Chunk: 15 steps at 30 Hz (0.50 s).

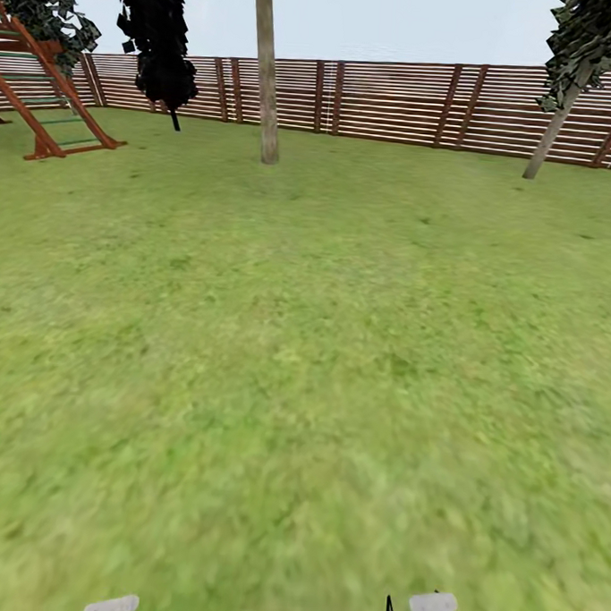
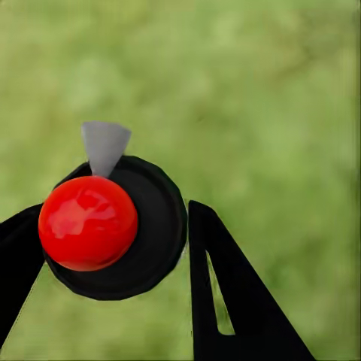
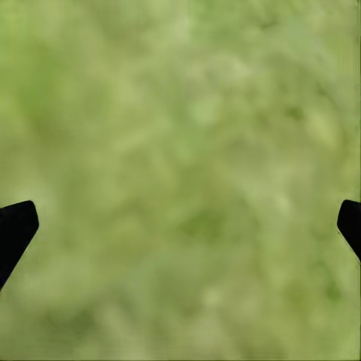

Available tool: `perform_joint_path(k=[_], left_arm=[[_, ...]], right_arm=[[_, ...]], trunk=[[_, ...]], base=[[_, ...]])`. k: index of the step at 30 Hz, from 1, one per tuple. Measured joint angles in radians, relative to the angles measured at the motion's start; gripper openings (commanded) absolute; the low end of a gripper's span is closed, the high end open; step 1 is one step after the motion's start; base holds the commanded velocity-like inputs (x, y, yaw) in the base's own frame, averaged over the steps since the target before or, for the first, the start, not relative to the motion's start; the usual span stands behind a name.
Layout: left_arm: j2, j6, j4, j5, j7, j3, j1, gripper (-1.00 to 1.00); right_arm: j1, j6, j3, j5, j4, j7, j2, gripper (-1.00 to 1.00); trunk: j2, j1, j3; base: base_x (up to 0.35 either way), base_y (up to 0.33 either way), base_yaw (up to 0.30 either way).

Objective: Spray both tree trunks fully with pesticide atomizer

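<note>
Lawn (image 1: 304, 341): we face one tree trunk (image 1: 265, 79), well off.
Left gripper (image 2: 113, 241): clamped on atomizer (image 2: 113, 226).
Right gripper (image 3: 180, 226): spread, empty.
Risk: spraying early, our pesticide falls short.

The tall tree trunk (image 1: 266, 79) runs out of the head view's top edge, so its crown is unseen, and the leaning tree (image 1: 568, 86) at the far right loses part of its foliage to the corner. The wooden climbing frame (image 1: 48, 95) is cut by the left edge. Along the bottom edge only slivers of the robot's arms show. In the left wrist view the sprayer (image 2: 113, 226) is seen from the top (red cap, grey nozzle), its body hidden beneath; the left gripper (image 2: 113, 248) seems closed around it. The right gripper (image 3: 180, 226) shows just two fingertips at the edges, over blurred grass (image 3: 188, 150).
</note>
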Motion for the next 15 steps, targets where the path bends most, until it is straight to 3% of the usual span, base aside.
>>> perform_joint_path(k=[15], left_arm=[[0.000,0.000,0.000,0.000,0.000,0.000,0.000,-1.00]], right_arm=[[0.000,0.000,0.000,0.000,0.000,0.000,0.000,1.00]], trunk=[[0.000,0.000,0.000]], base=[[0.336,0.000,0.000]])
